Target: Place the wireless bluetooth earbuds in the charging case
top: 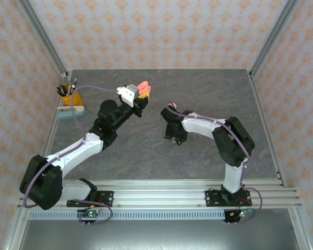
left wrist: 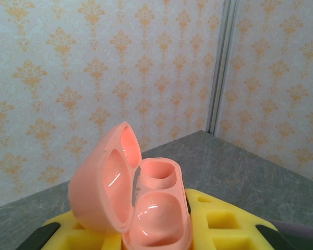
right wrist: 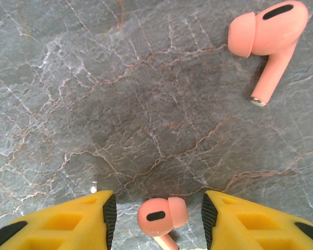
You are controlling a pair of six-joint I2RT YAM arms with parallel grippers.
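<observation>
The pink charging case (left wrist: 155,219) is held up off the table with its lid (left wrist: 101,182) swung open to the left and both wells empty. My left gripper (left wrist: 151,242) is shut on it between yellow fingers (left wrist: 227,224); from above, the case (top: 144,87) sits at the tip of the left gripper (top: 141,96). One pale-pink earbud (right wrist: 161,212) lies on the grey table between the fingers of my right gripper (right wrist: 158,211), which is open with a gap on each side. A second earbud (right wrist: 268,31) lies further off at the upper right. From above, the right gripper (top: 172,115) points down at the table's middle.
A yellow cup of pens (top: 69,95) and a pale blue block (top: 72,112) stand at the table's left edge. Metal frame posts (top: 271,36) rise at the back corners, with patterned walls behind. The grey stone tabletop (top: 198,83) stretches between the arms.
</observation>
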